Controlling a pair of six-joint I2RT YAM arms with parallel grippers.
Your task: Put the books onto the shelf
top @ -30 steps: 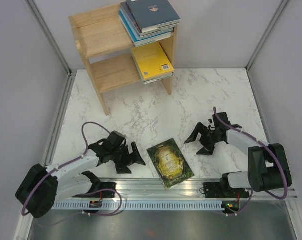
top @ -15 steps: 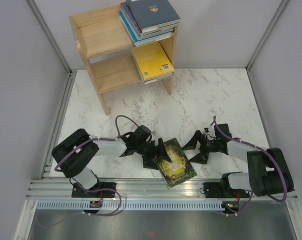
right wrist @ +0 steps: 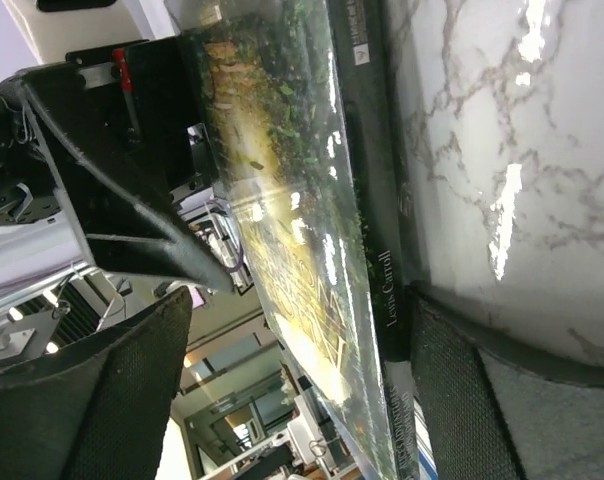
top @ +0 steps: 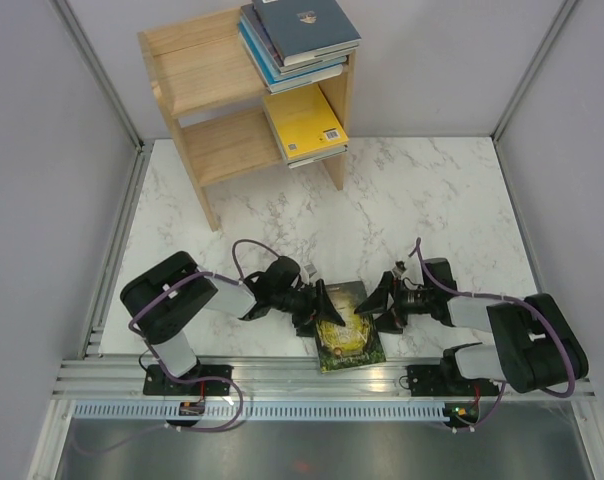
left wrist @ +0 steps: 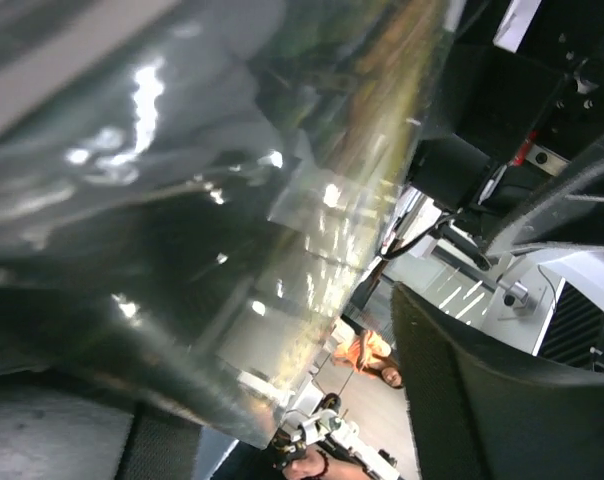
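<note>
A dark green book with a gold design lies on the marble table near the front rail. My left gripper straddles its left edge and my right gripper straddles its right, spine edge. In the left wrist view the glossy cover fills the gap and rests by one finger, while the other finger stands clear. In the right wrist view the book sits between wide-open fingers, with the spine against one pad. The wooden shelf holds a stack of books on top and a yellow book lower down.
The shelf stands at the back left of the marble table. Grey walls and metal frame posts close in the sides. An aluminium rail runs along the front edge just in front of the book.
Both grippers have come in from the sides onto the green-and-gold book. The book has turned and slid slightly toward the front. The left jaws have narrowed.
</note>
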